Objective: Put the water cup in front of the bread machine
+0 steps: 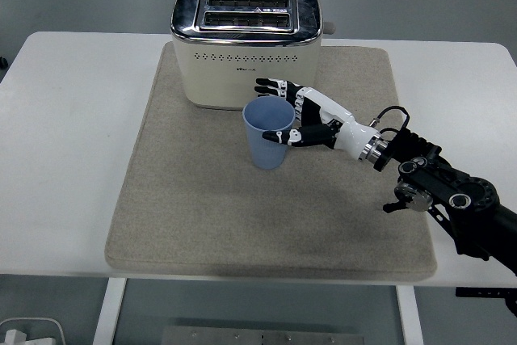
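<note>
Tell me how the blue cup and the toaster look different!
The cup is light blue and round; the toaster is cream, boxy, with a shiny metal top. The cup is much smaller than the toaster. The cup has one open mouth; the toaster has two narrow slots. The right hand is around the cup, not the toaster. Both stand upright on the beige mat.
</note>
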